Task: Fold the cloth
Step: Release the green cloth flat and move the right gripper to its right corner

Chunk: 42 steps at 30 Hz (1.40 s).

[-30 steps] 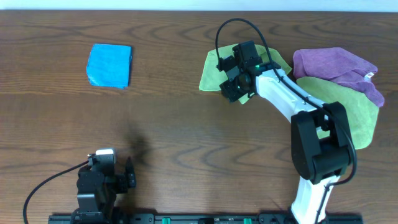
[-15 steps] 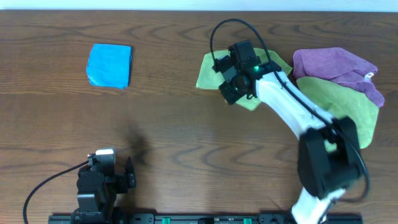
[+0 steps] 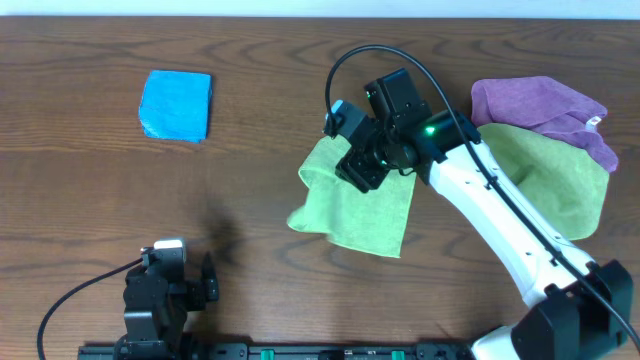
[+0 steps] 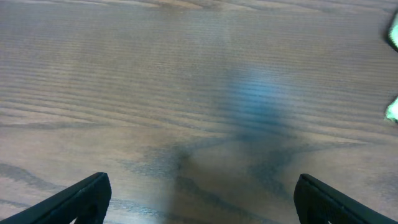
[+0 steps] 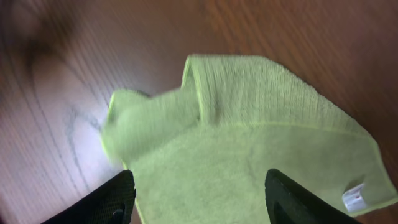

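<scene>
The lime-green cloth (image 3: 352,212) lies rumpled on the table's middle, its left edge bunched and folded over. My right gripper (image 3: 358,165) hovers over its upper edge. In the right wrist view the cloth (image 5: 249,137) fills the space under the gripper (image 5: 199,202), whose fingers are wide apart. A white tag (image 5: 353,199) shows at the cloth's lower right corner. My left gripper (image 3: 207,282) rests at the front left. It is open over bare wood (image 4: 199,199), far from the cloth.
A second lime-green cloth (image 3: 548,185) lies at the right, with a purple cloth (image 3: 540,105) overlapping its far side. A small bright-blue folded cloth (image 3: 177,104) lies at the far left. The right arm's cable loops above the gripper.
The right arm has swung toward the front and left. The green cloth came with it, from beside the purple cloth to the table's middle, and now lies more spread out.
</scene>
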Motion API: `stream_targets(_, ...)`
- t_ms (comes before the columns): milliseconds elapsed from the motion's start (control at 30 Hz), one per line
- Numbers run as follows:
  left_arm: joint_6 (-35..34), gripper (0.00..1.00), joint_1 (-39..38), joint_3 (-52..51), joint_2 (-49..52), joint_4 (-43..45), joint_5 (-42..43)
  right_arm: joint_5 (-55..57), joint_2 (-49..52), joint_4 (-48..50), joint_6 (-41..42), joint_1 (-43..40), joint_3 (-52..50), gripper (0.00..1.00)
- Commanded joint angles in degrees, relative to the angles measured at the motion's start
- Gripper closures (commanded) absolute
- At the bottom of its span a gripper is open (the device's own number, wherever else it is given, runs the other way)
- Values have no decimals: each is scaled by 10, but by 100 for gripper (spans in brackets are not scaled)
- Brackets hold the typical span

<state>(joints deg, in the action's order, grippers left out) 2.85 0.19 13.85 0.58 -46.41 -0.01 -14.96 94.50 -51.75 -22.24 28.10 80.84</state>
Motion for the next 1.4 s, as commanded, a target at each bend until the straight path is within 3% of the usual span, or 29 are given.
stream_targets(0, 4, 5, -2, -2, -3, -1, -5, 5, 3, -14, 36, 0, 1, 33)
stream_targets(200, 4, 5, -2, -2, -3, -1, -5, 7, 3, -52, 149, -15, 0, 38)
stream_targets(467, 4, 5, -2, -2, -3, -1, -5, -60, 2, -96, 169, -46, -20, 22)
stream_targets(733, 4, 5, -2, -2, -3, -1, -5, -76, -28, -60, 197, -64, -92, 4)
stream_targets(900, 4, 5, -2, -2, -3, -1, -5, -76, -93, -18, 223, -80, -174, 1)
stream_targets(1367, 4, 5, -2, -2, -3, -1, -6, -81, -332, 97, 416, -112, -428, 1)
